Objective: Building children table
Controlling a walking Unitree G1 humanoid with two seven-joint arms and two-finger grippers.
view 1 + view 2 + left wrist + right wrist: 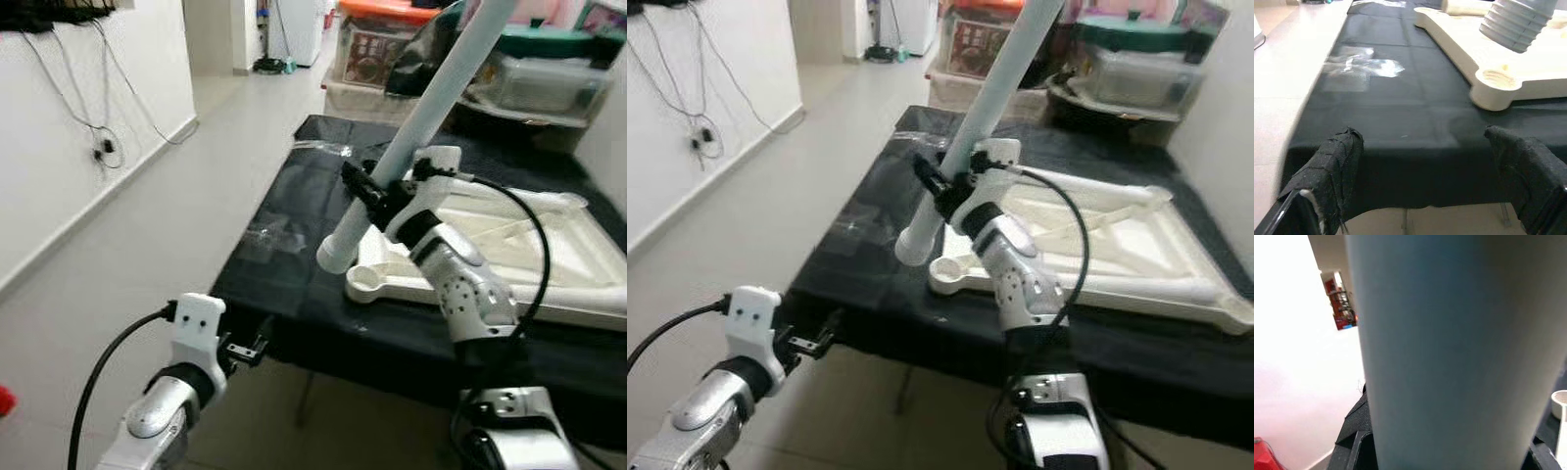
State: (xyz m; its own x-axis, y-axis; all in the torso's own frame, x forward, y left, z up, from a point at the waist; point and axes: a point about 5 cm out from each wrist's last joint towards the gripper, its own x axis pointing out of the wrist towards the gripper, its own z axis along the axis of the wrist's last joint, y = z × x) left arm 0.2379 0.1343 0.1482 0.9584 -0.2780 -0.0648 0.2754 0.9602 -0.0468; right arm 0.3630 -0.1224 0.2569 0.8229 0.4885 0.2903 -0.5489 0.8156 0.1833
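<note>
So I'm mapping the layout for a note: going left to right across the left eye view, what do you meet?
Wall cables → left gripper → pale blue table leg held by the right gripper → cream tabletop frame.

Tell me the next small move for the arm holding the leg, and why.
Probably lower and tilt the pale blue leg until its threaded end meets the corner socket of the cream tabletop: the right gripper holds it slanted, its end just above and beside that socket.

Tabletop (549, 245) lies on the cloth (284, 255) — leg (411, 127) tilted above its corner.
</note>
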